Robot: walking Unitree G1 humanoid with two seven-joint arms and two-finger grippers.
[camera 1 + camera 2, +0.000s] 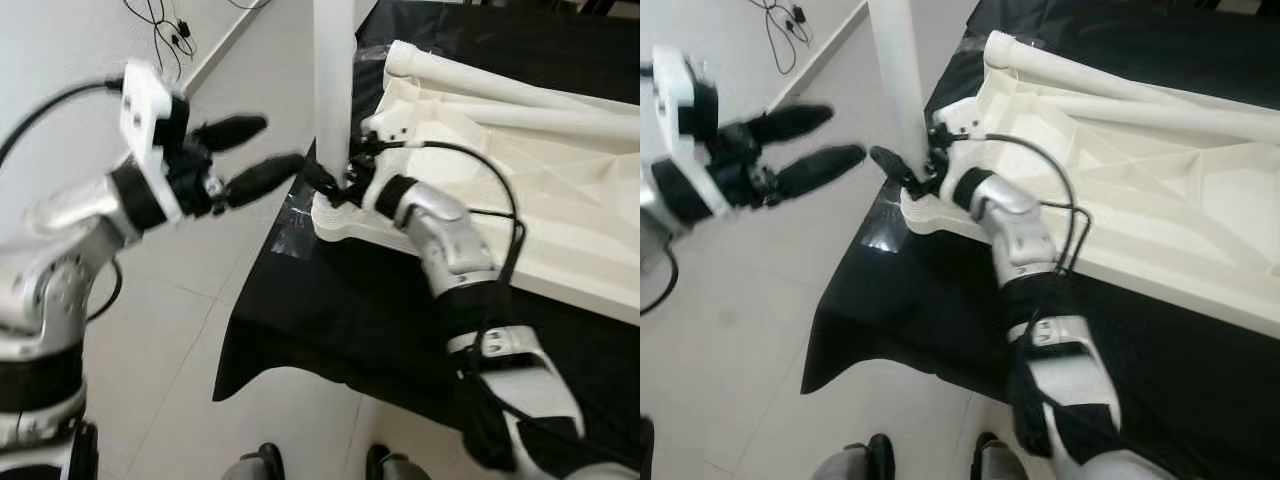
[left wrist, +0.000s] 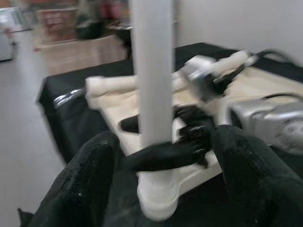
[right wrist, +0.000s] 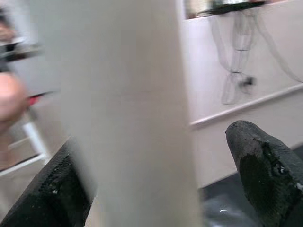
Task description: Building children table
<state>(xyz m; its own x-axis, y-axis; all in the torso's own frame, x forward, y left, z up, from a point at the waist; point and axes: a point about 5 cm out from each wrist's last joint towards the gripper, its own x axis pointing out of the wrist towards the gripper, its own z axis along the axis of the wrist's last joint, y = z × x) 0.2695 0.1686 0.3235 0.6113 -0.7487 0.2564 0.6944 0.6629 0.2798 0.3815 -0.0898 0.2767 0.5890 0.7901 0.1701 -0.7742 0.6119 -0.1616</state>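
A white table top (image 1: 520, 190) lies upside down on a table under a black cloth (image 1: 330, 320). A white table leg (image 1: 333, 80) stands upright in the socket (image 1: 340, 225) at its near left corner. My right gripper (image 1: 333, 182) is open, straddling the leg just above the socket. In the right wrist view one finger (image 3: 47, 194) lies against the leg (image 3: 128, 109) and the other finger (image 3: 265, 165) stands off it. My left gripper (image 1: 281, 142) hovers open and empty over the floor, left of the leg, pointing at it.
Two more white legs (image 1: 500, 90) lie across the upturned top. The cloth's edge hangs down beside pale floor tiles (image 1: 200, 330). Black cables (image 1: 165, 25) hang down against the far wall. A pair of dark shoes (image 1: 265, 462) shows at the bottom edge.
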